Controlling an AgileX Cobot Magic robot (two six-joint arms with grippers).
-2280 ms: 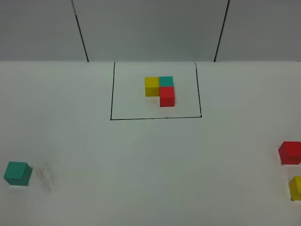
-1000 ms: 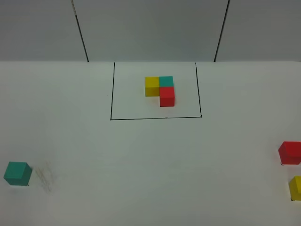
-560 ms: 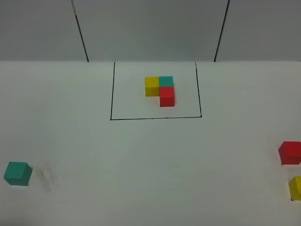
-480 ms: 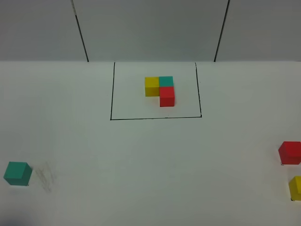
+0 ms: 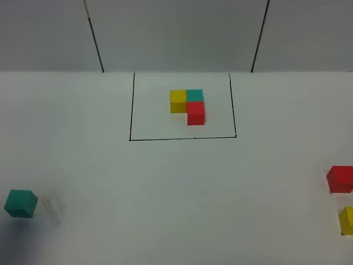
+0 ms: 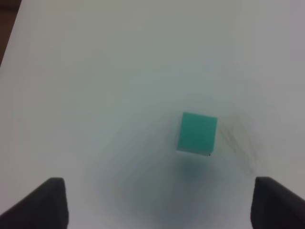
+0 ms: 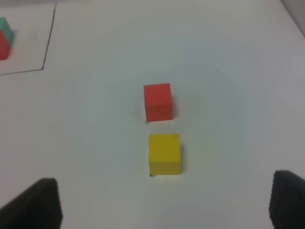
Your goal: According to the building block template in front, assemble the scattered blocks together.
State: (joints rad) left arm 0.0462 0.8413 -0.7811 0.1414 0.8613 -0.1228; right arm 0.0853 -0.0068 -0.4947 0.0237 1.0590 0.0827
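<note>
The building block template (image 5: pixel 187 105), a yellow, teal and red L-shaped cluster, sits inside a black drawn rectangle at the table's far middle. A loose teal cube (image 5: pixel 21 203) lies at the near left. A loose red cube (image 5: pixel 340 179) and a loose yellow cube (image 5: pixel 347 220) lie at the near right edge. No gripper shows in the exterior view. In the left wrist view my left gripper (image 6: pixel 158 188) is open above the table, close to the teal cube (image 6: pixel 197 133). In the right wrist view my right gripper (image 7: pixel 164 191) is open, close to the yellow cube (image 7: pixel 164 153) and the red cube (image 7: pixel 157 102).
A faint grey smudge (image 5: pixel 52 207) marks the white table (image 5: pixel 176 182) just right of the teal cube. A grey wall with two dark seams stands behind the table. The frame's line (image 7: pixel 49 38) and a corner of the template (image 7: pixel 4 38) show in the right wrist view.
A soft shadow has spread over the table at the near left, below the teal cube. None of the cubes has moved.
</note>
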